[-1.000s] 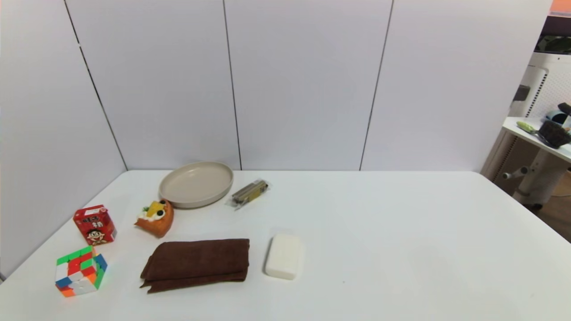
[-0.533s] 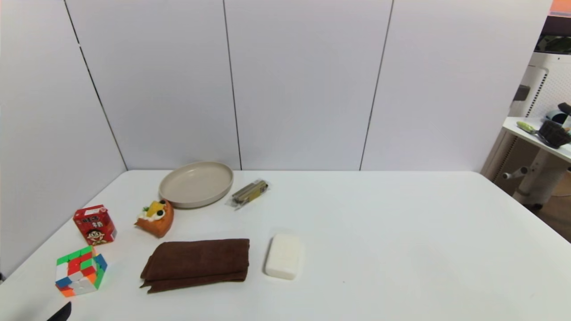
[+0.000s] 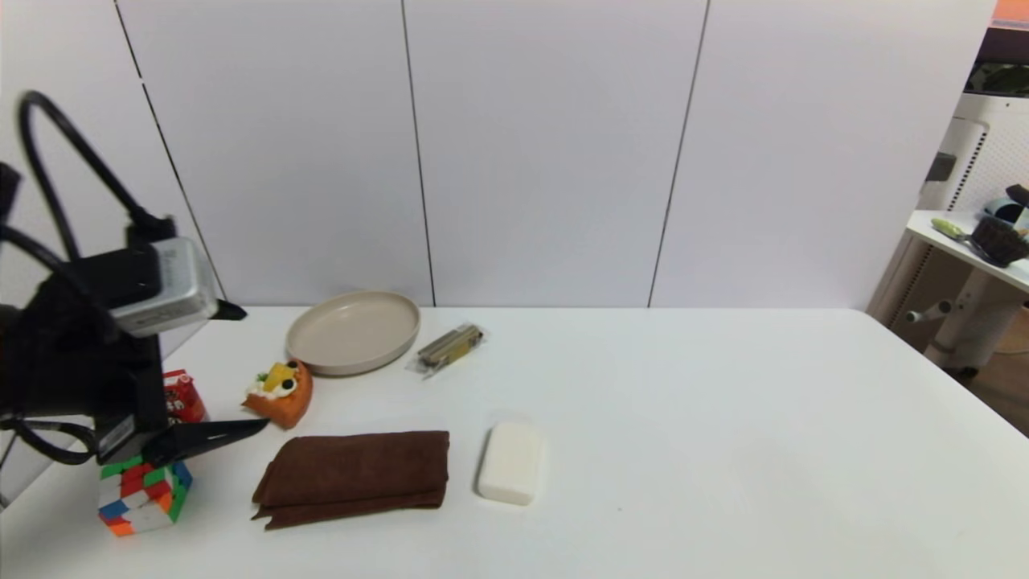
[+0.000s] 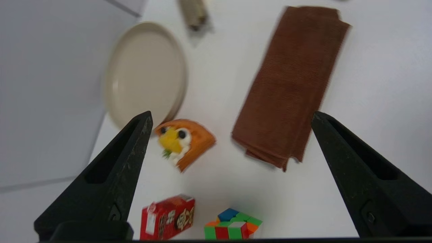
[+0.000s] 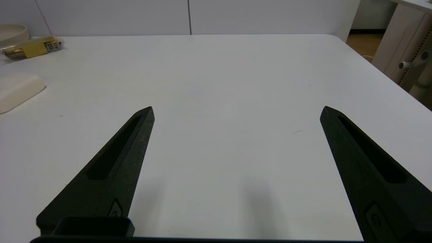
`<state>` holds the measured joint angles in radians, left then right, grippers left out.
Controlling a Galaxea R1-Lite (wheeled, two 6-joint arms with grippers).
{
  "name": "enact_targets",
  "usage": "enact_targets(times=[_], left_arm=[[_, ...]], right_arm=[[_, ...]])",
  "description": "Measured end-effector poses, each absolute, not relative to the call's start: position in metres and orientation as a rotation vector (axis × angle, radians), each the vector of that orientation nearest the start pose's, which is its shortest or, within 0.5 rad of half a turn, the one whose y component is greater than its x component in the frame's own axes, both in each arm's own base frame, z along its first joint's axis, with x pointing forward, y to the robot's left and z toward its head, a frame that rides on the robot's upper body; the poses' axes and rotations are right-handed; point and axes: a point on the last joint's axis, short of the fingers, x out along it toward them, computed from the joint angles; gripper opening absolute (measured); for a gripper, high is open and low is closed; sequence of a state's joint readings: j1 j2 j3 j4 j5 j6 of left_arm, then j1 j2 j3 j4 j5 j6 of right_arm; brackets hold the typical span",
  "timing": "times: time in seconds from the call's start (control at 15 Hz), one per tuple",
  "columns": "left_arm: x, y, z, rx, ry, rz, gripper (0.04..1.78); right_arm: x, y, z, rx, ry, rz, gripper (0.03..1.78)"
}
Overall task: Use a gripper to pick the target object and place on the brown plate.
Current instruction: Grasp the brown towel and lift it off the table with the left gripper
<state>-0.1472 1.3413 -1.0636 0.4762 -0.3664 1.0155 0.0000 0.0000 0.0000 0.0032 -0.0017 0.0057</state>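
One second back the table had no arm over it at all, half a second back just a black sliver at the bottom-left corner, and now the left gripper (image 3: 233,370) is fully up in the head view, hanging over the left end of the table above the Rubik's cube (image 3: 145,496) and partly hiding the red drink carton (image 3: 183,397). So the reach has basically just kicked off.

Jaws are spread wide, nothing between them. In the left wrist view the two black fingers (image 4: 111,175) frame the scene, with the toy cake slice (image 4: 184,141) and the near end of the brown towel (image 4: 290,84) sitting in the gap, well below.

Nothing on the table has budged. The towel lies flat and folded near the front, between the cake slice and the white soap-like bar (image 3: 511,462), touching neither. The tan plate (image 3: 354,331) is empty by the back wall, with a small wrapped packet (image 3: 448,348) just beside it.

The right gripper (image 5: 236,113) is parked low over bare table on the right side, also wide open, not in the head view.

My read: approach phase only, no grasp yet. It needs to swing right and drop onto the towel without clipping the cake slice.
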Motion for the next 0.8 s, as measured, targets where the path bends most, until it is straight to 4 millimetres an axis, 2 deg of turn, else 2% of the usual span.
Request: enact_targets(times=[0.13,0.27,0.6,0.8], left_arm=[[0.212,-0.058,0.229,0.932,0.573,-1.04,1.69],[0.228,-0.076,0.21,0.976,0.681,-1.133,1.69],[0.268,-0.102,0.171,0.99,0.739,-1.161,1.69],[0.28,-0.107,0.153,0.926,0.811,-1.147,1.69]], right_arm=[[-0.023,0.0,0.075,0.006,0.003,-0.001,1.7],[-0.023,0.0,0.075,0.006,0.003,-0.002,1.7],[-0.023,0.0,0.075,0.006,0.003,-0.001,1.7],[-0.023,0.0,0.075,0.006,0.003,-0.002,1.7]])
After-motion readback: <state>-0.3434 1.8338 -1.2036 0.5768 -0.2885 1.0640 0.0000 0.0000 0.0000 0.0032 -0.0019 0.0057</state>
